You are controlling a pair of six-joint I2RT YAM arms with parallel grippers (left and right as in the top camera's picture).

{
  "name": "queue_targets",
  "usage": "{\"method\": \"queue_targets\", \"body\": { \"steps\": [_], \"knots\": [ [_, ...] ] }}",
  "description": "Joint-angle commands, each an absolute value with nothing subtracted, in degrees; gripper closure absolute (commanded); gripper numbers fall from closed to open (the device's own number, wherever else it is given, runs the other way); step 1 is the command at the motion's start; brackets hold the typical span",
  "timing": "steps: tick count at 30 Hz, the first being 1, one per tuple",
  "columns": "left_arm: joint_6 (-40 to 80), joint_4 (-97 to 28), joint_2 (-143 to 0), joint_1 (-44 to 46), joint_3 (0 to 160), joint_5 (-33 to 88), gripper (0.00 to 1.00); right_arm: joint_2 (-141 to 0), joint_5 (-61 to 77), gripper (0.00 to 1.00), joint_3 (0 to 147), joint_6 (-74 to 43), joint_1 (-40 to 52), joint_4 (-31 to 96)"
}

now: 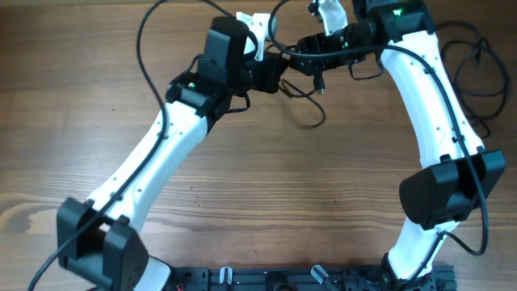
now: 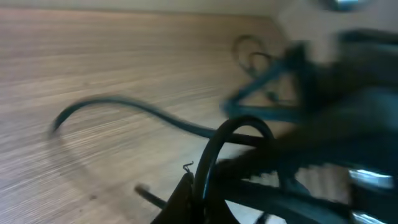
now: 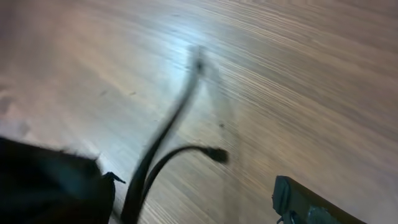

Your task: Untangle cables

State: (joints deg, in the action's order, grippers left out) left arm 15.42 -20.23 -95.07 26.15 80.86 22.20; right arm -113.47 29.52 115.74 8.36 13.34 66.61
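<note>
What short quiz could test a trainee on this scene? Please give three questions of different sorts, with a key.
1. True or false: in the overhead view, the left hand and the right hand are close together.
2. What is the surface of the table? A: wood grain. B: white cloth. C: bare metal.
3. Fill in: in the right wrist view, the curved black cable ends in a small ____.

Key: 1 true; 2 A; 3 plug.

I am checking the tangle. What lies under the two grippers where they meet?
A thin black cable loop shows there, over the wooden table. The left gripper and right gripper cover where it is held, so the grip is hidden.
</note>
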Motion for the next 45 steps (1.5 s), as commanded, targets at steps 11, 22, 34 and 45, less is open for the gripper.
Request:
{"method": "queue_targets", "body": {
  "steps": [11, 22, 34, 45],
  "knots": [
    [12.4, -24.8, -96.0, 21.3, 80.6, 42.0, 0.96, -114.2, 39.7, 0.36, 115.8, 12.0, 11.6, 64.3],
    [14.7, -27.7, -96.0, 19.2, 80.6, 44.1, 0.96, -114.4, 53.6, 0.33, 115.6, 20.0, 4.5, 69.4],
    [25.7, -22.9, -96.0, 16.5, 80.6, 44.0, 0.96, -114.7, 58.3, 0.48, 104.4, 16.3, 6.7, 65.0],
    [26.2, -22.8, -96.0, 16.5, 80.6, 43.3, 0.96, -114.7, 56.3, 0.94, 103.5, 5.1, 9.5, 54.7]
  ]
}}
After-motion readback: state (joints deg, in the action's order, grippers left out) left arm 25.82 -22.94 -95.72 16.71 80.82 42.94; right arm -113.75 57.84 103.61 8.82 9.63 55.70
